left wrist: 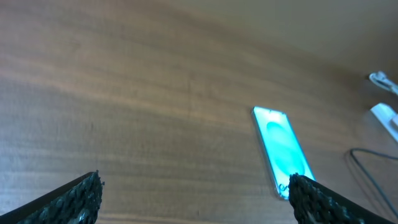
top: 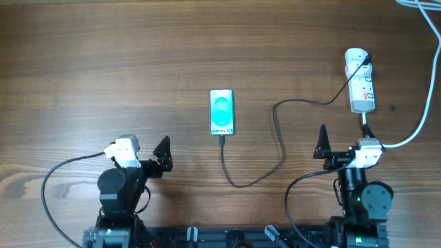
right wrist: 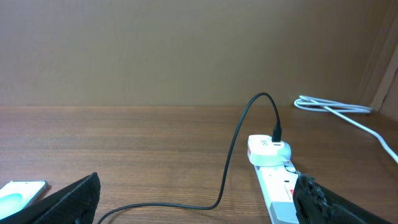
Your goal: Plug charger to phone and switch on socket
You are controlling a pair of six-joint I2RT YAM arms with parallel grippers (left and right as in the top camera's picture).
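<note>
Bench (top: 103, 69): brown wood-grain surface carrying all items.

Left claw (left wrist: 194, 193): near-left of the bench, fingers spread wide, nothing between them, apart from every object. In its wrist view the phone lies ahead and to the right.

Right claw (right wrist: 199, 186): near-right of the bench, fingers likewise spread wide and holding nothing, just short of the socket's near end.

White lead (top: 420, 117): thick cable running from the top right corner down the right edge toward the right arm.

Socket (top: 360, 81): white strip with small red markings, lying lengthwise at the right rear of the bench. A white block (right wrist: 268, 151) sits on its far end. Switch position cannot be told.

Phone (top: 222, 112): flat at bench centre, turquoise screen lit and facing up, "Galaxy" text at the near end.

Charger (top: 279, 138): thin black cable. One end meets the phone's near edge. It loops toward the arms, rises between phone and socket, then enters the white block from above.
</note>
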